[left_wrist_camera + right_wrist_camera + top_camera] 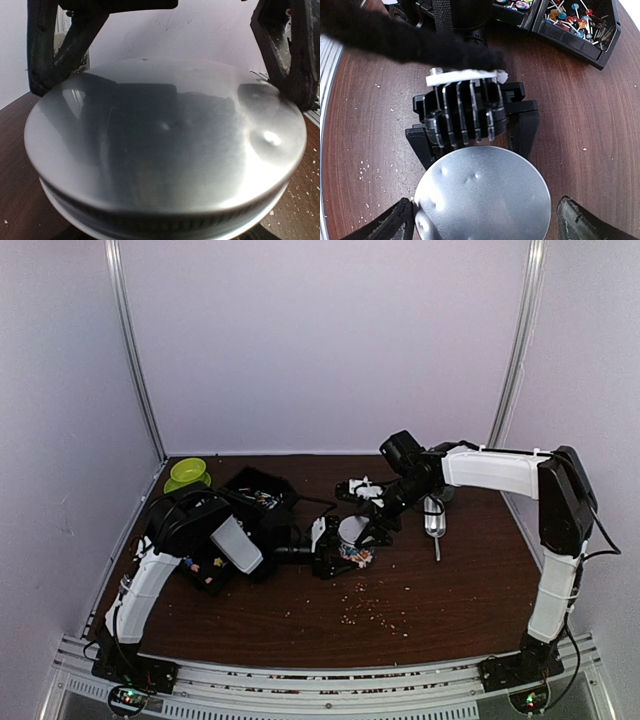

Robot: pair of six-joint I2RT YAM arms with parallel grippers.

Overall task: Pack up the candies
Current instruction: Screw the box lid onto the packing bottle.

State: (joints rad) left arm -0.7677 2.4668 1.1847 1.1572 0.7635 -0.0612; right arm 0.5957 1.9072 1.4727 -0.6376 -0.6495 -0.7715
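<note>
A clear jar holding candies (355, 556) stands mid-table, capped by a round silver lid (482, 195) with a ribbed rim. My left gripper (332, 543) reaches in from the left, its black fingers (42, 60) on either side of the jar just under the lid (165, 145), closed on it. My right gripper (485, 225) hovers over the lid from above and is open; its fingertips (395, 225) stand beside the lid's edge on both sides, with a small gap on the right. More candies (575, 17) lie in a black box.
Black compartment boxes (262, 495) sit at the back left and another (205, 570) under my left arm. A green bowl (188, 473) stands in the far left corner. A metal scoop (433, 520) lies right of the jar. Pale crumbs (375, 612) dot the near table.
</note>
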